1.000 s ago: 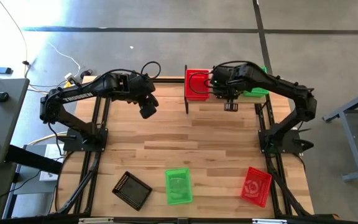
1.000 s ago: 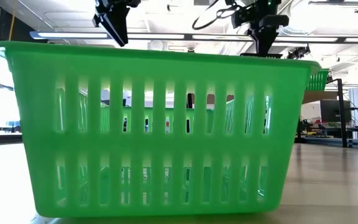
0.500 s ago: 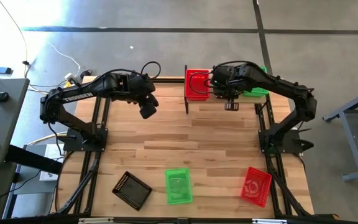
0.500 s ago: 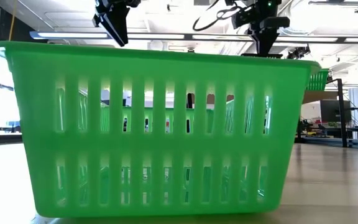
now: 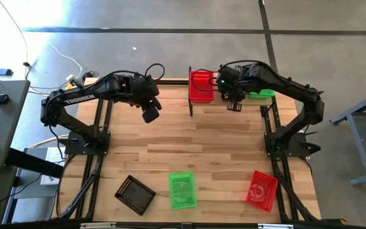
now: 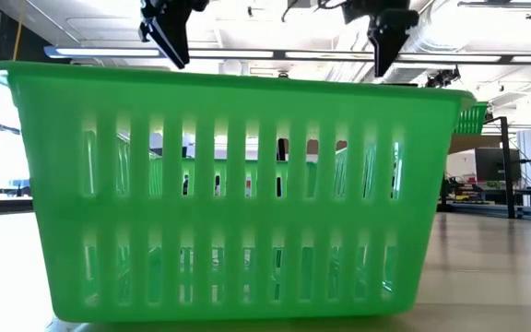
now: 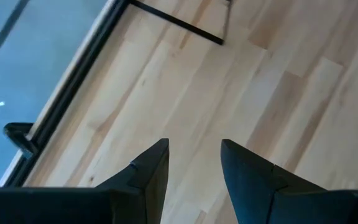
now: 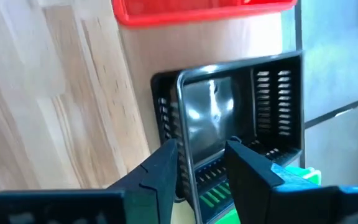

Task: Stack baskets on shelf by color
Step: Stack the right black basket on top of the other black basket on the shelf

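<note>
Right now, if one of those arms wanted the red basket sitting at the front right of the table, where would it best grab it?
Probably by the rim. The red basket sits upright with its mouth open to the ceiling and turned askew on the tabletop. An end effector coming straight down could close over one thin long wall, one finger inside and one outside. Nothing touches it, so either long side looks free.

Lighting: bright, even, from ceiling strip lights (image 6: pixel 247 55). Shadows: soft, short, on the tabletop (image 5: pixel 196 146). Backlight glows through the near green basket (image 6: pixel 229 194). Left wrist view: fingers (image 7: pixel 148 174) sharp. Glare: black basket (image 8: pixel 210 112) floor.
</note>
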